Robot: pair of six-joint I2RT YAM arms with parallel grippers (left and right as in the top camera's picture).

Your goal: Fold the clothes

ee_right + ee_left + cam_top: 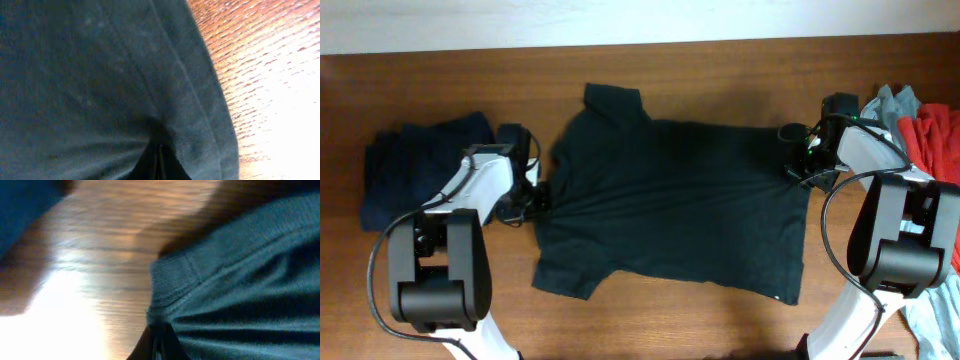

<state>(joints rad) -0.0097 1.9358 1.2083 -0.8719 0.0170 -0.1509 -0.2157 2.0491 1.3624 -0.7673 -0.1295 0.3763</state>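
A black T-shirt [670, 200] lies spread flat across the middle of the table, collar end to the left and hem to the right. My left gripper [538, 197] is shut on the shirt's collar edge; the left wrist view shows the ribbed edge [170, 285] bunched into the closed jaws [159, 342]. My right gripper [798, 170] is shut on the shirt's hem at the right; the right wrist view shows the hem [200, 100] pinched in the closed jaws [160, 160]. The cloth is pulled taut between the two grippers.
A folded navy garment [415, 165] lies at the far left. A heap of grey-blue [895, 105] and red [935, 135] clothes sits at the right edge. Bare wooden table [700, 80] shows behind the shirt and in front of it.
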